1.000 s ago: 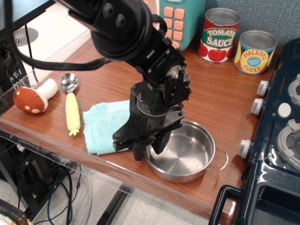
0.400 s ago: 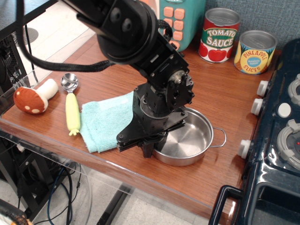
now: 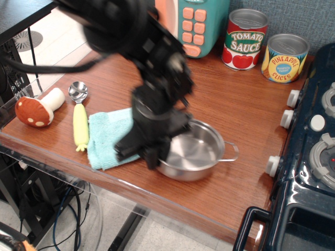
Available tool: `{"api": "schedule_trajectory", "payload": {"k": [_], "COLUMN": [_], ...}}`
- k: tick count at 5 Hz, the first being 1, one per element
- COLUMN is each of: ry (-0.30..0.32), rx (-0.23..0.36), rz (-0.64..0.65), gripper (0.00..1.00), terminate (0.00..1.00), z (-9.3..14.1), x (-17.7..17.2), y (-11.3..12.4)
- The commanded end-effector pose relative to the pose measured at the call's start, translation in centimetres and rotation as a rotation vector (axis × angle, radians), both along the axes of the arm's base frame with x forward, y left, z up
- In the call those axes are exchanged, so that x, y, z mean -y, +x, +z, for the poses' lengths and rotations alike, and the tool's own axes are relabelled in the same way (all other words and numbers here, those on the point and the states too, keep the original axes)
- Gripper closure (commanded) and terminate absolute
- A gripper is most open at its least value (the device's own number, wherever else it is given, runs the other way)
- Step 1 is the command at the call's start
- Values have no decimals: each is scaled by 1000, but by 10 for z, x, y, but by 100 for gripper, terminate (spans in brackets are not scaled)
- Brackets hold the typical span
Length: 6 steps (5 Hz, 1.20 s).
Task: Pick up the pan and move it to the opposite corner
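The pan [image 3: 198, 152] is a shiny shallow steel pot near the front edge of the wooden counter [image 3: 246, 115], with one wire loop handle [image 3: 230, 152] sticking out to its right. It looks slightly tilted. My black gripper [image 3: 156, 156] comes down on the pan's left rim and is shut on it, with one finger inside the rim and one outside. The arm is motion-blurred and hides the pan's left side and its other handle.
A teal cloth [image 3: 107, 137] lies just left of the pan. A yellow-handled scoop [image 3: 80, 123] and a toy mushroom [image 3: 36, 109] lie further left. A tomato sauce can [image 3: 246, 39], a pineapple can [image 3: 285, 57] and a teal toy [image 3: 201, 21] stand at the back. A dark toy stove [image 3: 309, 157] is on the right.
The gripper has closed on the pan's left rim and dragged the pan leftward and a little back from the front edge. The cloth has been pushed left.
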State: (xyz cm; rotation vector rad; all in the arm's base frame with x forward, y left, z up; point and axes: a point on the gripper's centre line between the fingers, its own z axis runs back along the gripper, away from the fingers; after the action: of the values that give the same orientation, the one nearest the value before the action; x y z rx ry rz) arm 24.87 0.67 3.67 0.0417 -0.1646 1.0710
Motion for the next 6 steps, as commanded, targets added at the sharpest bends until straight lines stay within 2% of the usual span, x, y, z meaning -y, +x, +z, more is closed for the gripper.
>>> {"api": "schedule_trajectory", "payload": {"k": [1, 3, 4, 6], "ry": [-87, -143, -130, -73], "rx": [79, 141, 133, 150], "rz": [120, 313, 454, 571], "gripper": [100, 100, 100, 100], "terminate": [0, 0, 0, 0], "z": [53, 87, 83, 62], "x": [-39, -88, -124, -166], "y": [3, 27, 46, 80]}}
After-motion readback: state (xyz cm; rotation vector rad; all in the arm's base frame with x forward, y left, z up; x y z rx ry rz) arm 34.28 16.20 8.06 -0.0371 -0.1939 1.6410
